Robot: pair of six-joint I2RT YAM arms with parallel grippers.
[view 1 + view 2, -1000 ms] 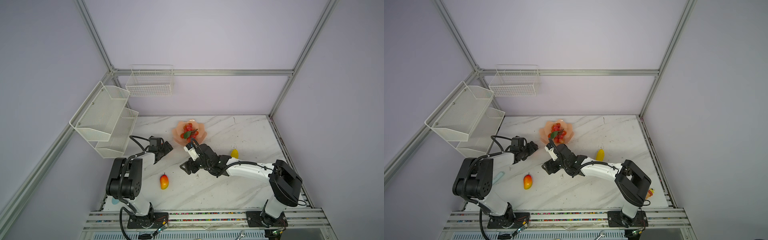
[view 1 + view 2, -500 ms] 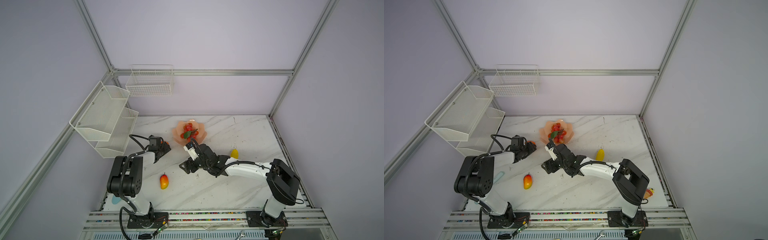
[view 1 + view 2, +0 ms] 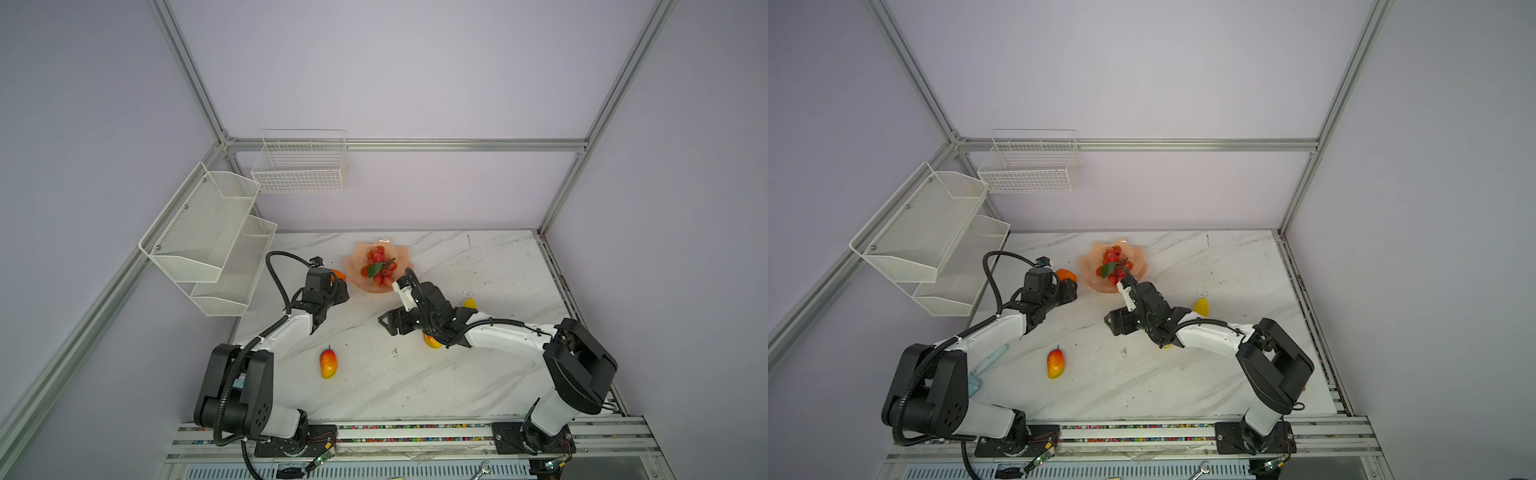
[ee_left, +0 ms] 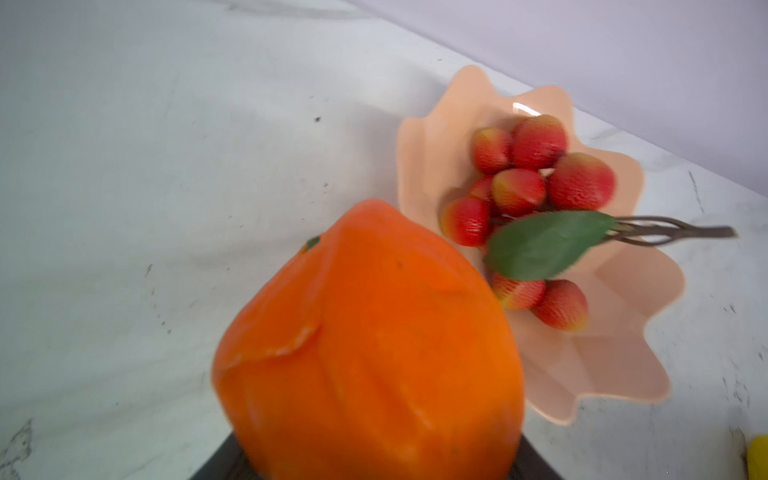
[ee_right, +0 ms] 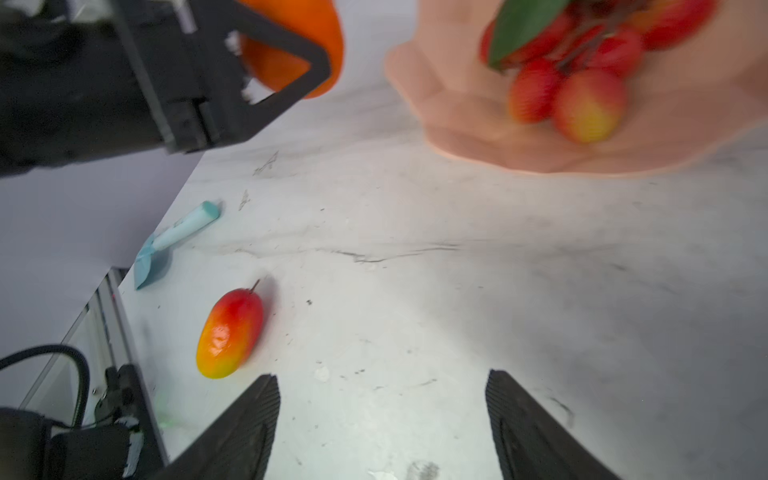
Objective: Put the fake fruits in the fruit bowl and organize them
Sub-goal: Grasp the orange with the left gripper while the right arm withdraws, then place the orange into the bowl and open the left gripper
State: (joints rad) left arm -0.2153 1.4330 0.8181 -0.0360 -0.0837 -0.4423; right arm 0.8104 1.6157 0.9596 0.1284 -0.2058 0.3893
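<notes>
Lilac walls [image 3: 415, 62], aluminium frame [image 3: 415, 144], white wire baskets [image 3: 300, 174] mounted left, marble tabletop [image 3: 415, 382].

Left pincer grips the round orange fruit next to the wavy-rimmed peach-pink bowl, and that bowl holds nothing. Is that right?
Not quite. The left pincer does grip the round orange fruit next to the wavy-rimmed peach-pink bowl, but the bowl is not empty. A red berry cluster with a green leaf lies in it, as the left wrist view shows.

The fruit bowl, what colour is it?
The fruit bowl is glossy peach-pink; clearest in the left wrist view.
</notes>
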